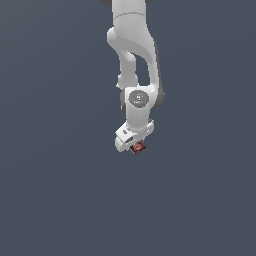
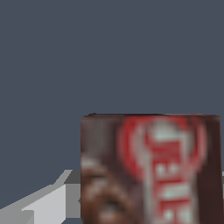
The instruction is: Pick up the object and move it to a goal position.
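I see the flat, red-faced box (image 1: 138, 147) pinched in the white gripper (image 1: 134, 146); fingertips are hidden, print blurred.

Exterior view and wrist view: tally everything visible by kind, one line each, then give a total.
Robot arm with white gripper: 1
Small red and dark brown box at the gripper's tip, filling much of the wrist view: 1
Total: 2

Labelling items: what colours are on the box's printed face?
Red with pale marks, dark brown edges; the box shows best in the wrist view.
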Tool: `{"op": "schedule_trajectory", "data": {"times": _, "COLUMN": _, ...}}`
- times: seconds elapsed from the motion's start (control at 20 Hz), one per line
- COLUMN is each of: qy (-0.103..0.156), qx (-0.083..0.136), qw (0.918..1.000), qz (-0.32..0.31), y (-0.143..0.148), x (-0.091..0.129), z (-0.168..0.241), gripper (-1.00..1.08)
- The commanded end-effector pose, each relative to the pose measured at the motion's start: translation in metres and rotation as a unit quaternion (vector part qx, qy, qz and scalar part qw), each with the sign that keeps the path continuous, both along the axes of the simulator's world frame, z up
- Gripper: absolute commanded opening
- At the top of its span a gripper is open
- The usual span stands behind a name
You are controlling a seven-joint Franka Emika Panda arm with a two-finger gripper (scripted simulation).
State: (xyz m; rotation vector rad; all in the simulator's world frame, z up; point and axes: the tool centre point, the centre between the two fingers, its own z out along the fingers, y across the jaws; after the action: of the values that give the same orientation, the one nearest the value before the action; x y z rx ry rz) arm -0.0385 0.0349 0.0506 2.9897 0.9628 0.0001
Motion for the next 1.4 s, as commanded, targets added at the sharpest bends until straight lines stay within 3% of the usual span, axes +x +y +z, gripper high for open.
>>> {"op": "schedule_trajectory", "data": {"times": 0.0, "qy": 0.0, "qx": 0.0, "qw": 1.0, "qz": 0.0, "y": 0.018, "x": 0.006, "z": 0.015, "gripper": -1.0}}
{"op": "schedule_trajectory", "data": {"times": 0.75, "qy": 0.0, "qx": 0.0, "qw": 1.0, "qz": 0.001, "y": 0.142, "x": 0.054, "z": 0.124, "gripper": -1.0}}
{"op": "schedule_trajectory", "data": {"times": 1.35, "qy": 0.0, "qx": 0.001, "qw": 1.0, "qz": 0.0, "y": 0.192, "x": 0.078, "z": 0.167, "gripper": -1.0}}
